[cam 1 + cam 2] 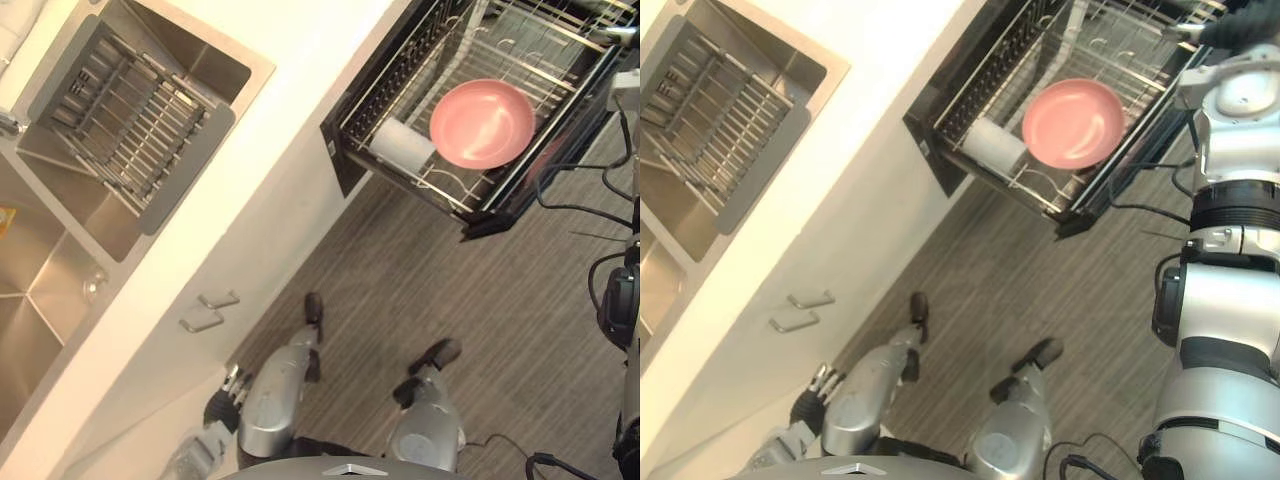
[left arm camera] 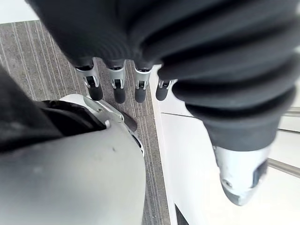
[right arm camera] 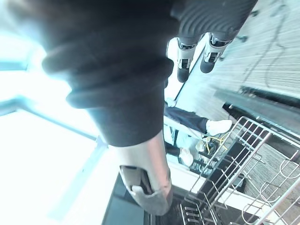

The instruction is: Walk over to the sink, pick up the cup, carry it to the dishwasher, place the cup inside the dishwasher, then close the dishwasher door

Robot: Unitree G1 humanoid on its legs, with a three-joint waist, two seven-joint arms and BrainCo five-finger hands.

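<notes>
A white cup lies on its side in the pulled-out dishwasher rack, right beside a pink plate. My left hand hangs low by the cabinet front; its fingers are straight and hold nothing. My right hand is raised over the far side of the rack, about two plates' width from the cup. Its fingers are also straight and empty, with the wire rack showing past them.
A steel sink with a grey drainer basket is set in the white counter on the left, and something small and clear lies on its floor. Two cabinet handles stick out below. Grey wood floor lies between. A person's shoe shows beyond the rack.
</notes>
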